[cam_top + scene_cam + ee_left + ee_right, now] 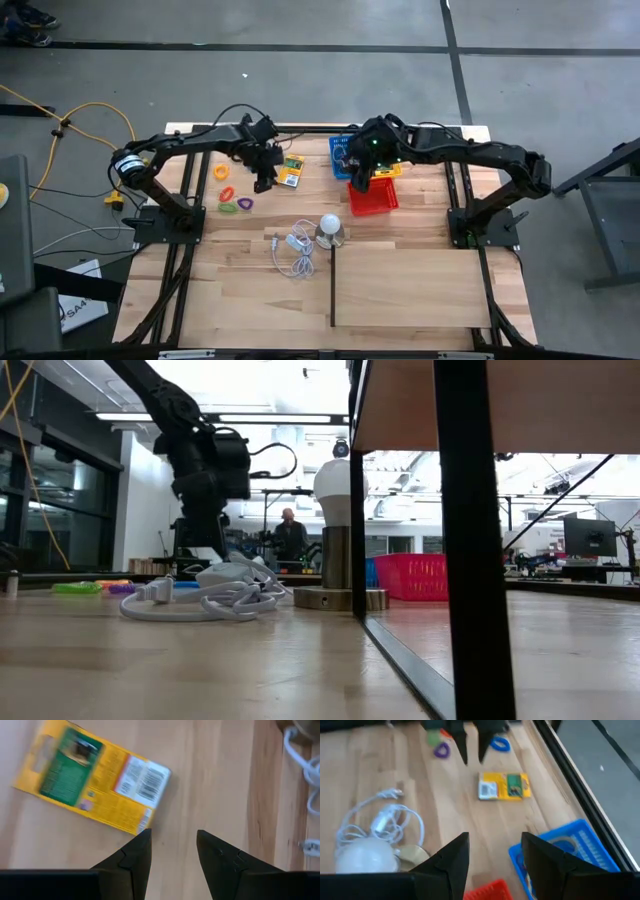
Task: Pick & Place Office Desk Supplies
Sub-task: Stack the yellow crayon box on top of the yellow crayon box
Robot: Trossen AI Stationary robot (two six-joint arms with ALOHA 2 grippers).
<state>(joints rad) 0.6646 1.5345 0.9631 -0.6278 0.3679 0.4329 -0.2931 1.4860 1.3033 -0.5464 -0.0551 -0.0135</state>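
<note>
A yellow-and-green packet (291, 170) (92, 780) (502, 786) lies flat on the wooden table. My left gripper (263, 185) (172, 845) hangs open just beside its near end, fingers pointing steeply down and touching nothing. Left of it lie orange (222, 172), pink (226, 192), green (230, 208) and purple (245, 204) rings, and a blue ring (499, 743) lies by the left fingers. My right gripper (357, 185) (492, 845) is open and empty above the red basket (372, 197).
A blue basket (342, 155) (570, 850) stands behind the red one. A white bulb on a round base (330, 227) (335, 480) and a coiled white cord (293, 252) (200, 600) sit mid-table. A raised wooden panel (410, 285) covers the near right.
</note>
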